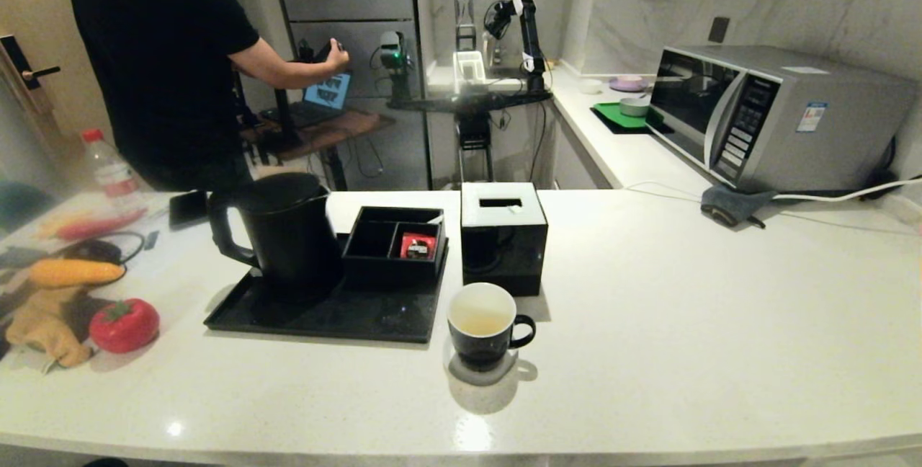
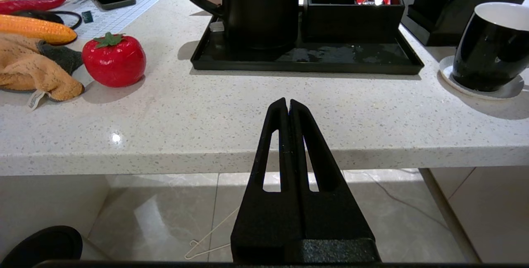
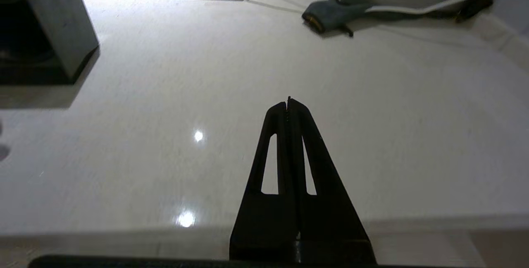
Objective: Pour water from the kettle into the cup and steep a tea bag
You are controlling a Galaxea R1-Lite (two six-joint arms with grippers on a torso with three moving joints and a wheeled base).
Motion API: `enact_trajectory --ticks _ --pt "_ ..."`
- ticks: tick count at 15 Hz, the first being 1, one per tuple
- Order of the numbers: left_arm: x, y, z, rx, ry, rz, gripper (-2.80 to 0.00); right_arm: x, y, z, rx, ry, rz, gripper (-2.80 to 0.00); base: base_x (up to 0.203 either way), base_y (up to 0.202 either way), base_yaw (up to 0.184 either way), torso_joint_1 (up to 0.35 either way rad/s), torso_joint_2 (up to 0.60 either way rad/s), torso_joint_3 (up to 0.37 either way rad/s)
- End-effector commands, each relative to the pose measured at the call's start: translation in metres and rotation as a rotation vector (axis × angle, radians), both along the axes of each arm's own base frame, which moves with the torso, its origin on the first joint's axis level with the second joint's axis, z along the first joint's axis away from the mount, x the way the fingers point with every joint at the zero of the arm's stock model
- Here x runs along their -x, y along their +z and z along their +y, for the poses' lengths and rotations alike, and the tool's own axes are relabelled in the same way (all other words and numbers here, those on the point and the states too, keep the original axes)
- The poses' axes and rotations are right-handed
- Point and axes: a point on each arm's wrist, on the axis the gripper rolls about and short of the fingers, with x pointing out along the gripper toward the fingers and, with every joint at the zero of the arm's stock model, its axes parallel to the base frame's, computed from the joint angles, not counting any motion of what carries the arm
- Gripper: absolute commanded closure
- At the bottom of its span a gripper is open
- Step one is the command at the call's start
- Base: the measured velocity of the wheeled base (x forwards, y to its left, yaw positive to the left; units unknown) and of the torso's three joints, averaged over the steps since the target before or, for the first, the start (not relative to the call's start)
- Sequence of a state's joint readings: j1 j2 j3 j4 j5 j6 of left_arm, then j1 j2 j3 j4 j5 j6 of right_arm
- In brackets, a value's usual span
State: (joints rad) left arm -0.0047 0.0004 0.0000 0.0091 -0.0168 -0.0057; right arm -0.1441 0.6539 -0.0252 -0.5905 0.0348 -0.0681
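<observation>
The tall black kettle [image 1: 284, 229] stands upright on the left of a black tray [image 1: 317, 319], its loop handle turned left. The black cup [image 1: 482, 323] sits on a white coaster in front of the tray's right corner, handle to the right, with pale yellowish water [image 1: 479, 321] in its white interior. No tea bag shows in any view. My left gripper [image 2: 288, 102] is shut and empty, low in front of the counter edge, facing the kettle [image 2: 260, 7] and cup [image 2: 492, 49]. My right gripper [image 3: 288, 102] is shut, well above the counter's front edge, right of the cup.
A black divided box [image 1: 395, 240] holding a red packet [image 1: 418, 245] sits on the tray, with a black cube box [image 1: 503, 236] beside it. A toy tomato [image 1: 124, 324], a cloth and a corn cob lie far left. A microwave [image 1: 778, 117] stands at the back right. A person stands behind the counter.
</observation>
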Motion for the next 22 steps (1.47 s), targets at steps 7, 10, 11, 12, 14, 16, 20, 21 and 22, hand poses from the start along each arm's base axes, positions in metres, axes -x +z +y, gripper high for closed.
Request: enact_trajectory --ticks 7,10,11,12,14,16,20,21,22 --pt "0.000 0.000 0.000 0.000 0.000 0.000 0.00 0.045 -0.042 0.004 -0.039 -0.021 0.100 0.00 0.000 0.000 0.000 0.000 0.00 0.000" --pt "0.000 0.000 0.000 0.000 0.000 0.000 0.00 0.058 -0.051 0.005 -0.064 0.032 0.056 0.00 0.000 0.000 0.000 0.000 0.00 0.000" --pt "0.000 0.000 0.000 0.000 0.000 0.000 0.00 0.065 -0.055 0.005 -0.071 0.048 0.013 0.00 0.000 0.000 0.000 0.000 0.00 0.000" --pt "0.000 0.000 0.000 0.000 0.000 0.000 0.00 0.070 -0.058 0.006 -0.073 0.065 -0.024 0.00 0.000 0.000 0.000 0.000 0.00 0.000" --pt "0.000 0.000 0.000 0.000 0.000 0.000 0.00 0.073 -0.060 0.006 -0.073 0.085 -0.046 0.00 0.000 0.000 0.000 0.000 0.00 0.000" --pt "0.000 0.000 0.000 0.000 0.000 0.000 0.00 0.072 -0.061 0.006 -0.076 0.086 -0.048 0.00 0.000 0.000 0.000 0.000 0.00 0.000" --pt "0.000 0.000 0.000 0.000 0.000 0.000 0.00 0.072 -0.061 0.006 -0.072 0.086 -0.048 0.00 0.000 0.000 0.000 0.000 0.00 0.000" --pt "0.000 0.000 0.000 0.000 0.000 0.000 0.00 0.073 -0.061 0.006 -0.074 0.087 -0.049 0.00 0.000 0.000 0.000 0.000 0.00 0.000" --pt "0.000 0.000 0.000 0.000 0.000 0.000 0.00 0.073 -0.061 0.006 -0.079 0.089 -0.049 0.00 0.000 0.000 0.000 0.000 0.00 0.000"
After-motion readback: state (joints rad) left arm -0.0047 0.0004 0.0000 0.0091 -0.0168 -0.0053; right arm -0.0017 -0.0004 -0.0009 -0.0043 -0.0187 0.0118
